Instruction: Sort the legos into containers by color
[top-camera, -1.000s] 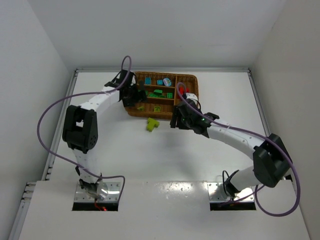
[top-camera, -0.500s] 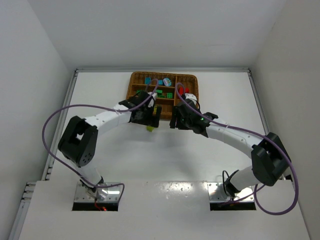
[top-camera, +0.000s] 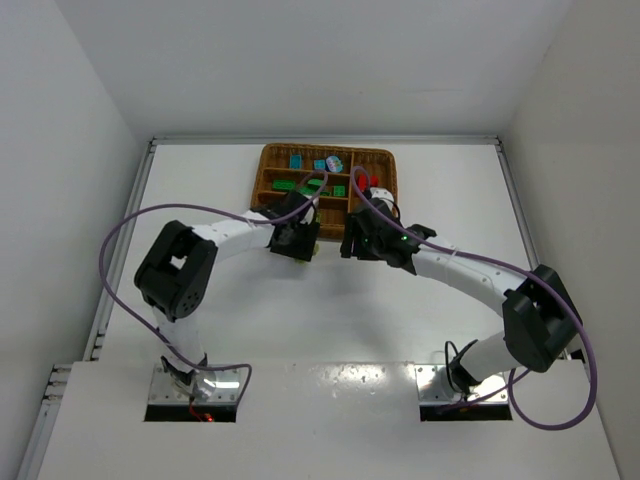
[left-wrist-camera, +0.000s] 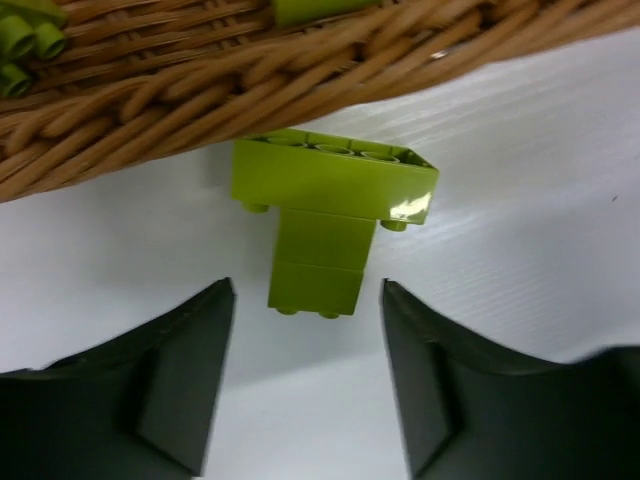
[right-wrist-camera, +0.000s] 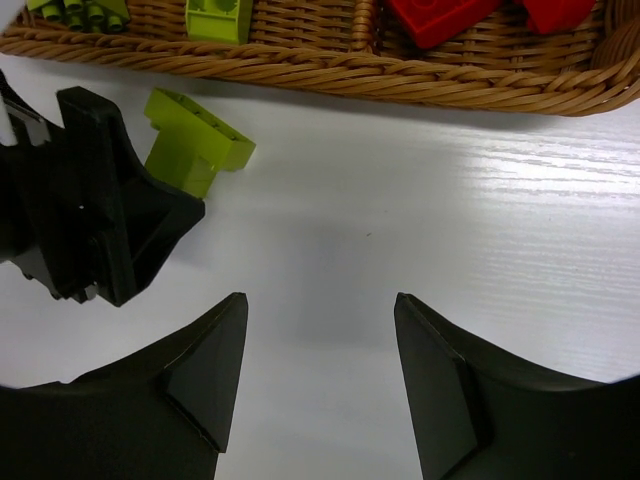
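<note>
A lime-yellow T-shaped lego (left-wrist-camera: 325, 215) lies on the white table just outside the wicker tray's (left-wrist-camera: 200, 90) near wall. My left gripper (left-wrist-camera: 308, 290) is open, its fingertips on either side of the piece's narrow end without touching it. The right wrist view shows the same lego (right-wrist-camera: 195, 140) with the left gripper (right-wrist-camera: 100, 210) beside it. My right gripper (right-wrist-camera: 320, 300) hangs open over bare table, empty. From above, the left gripper (top-camera: 303, 245) covers the piece and the right gripper (top-camera: 350, 240) sits close by.
The tray (top-camera: 330, 149) holds light blue legos (top-camera: 297, 160), green legos (top-camera: 285, 185) and red legos (top-camera: 375, 182) in separate slots. Lime legos (right-wrist-camera: 218, 15) and red legos (right-wrist-camera: 440, 15) show behind its near rim (right-wrist-camera: 400, 80). The two grippers are near each other.
My left arm swung from over the tray down to the lime lego on the table, and its jaws have narrowed around it. The right arm has not moved.
</note>
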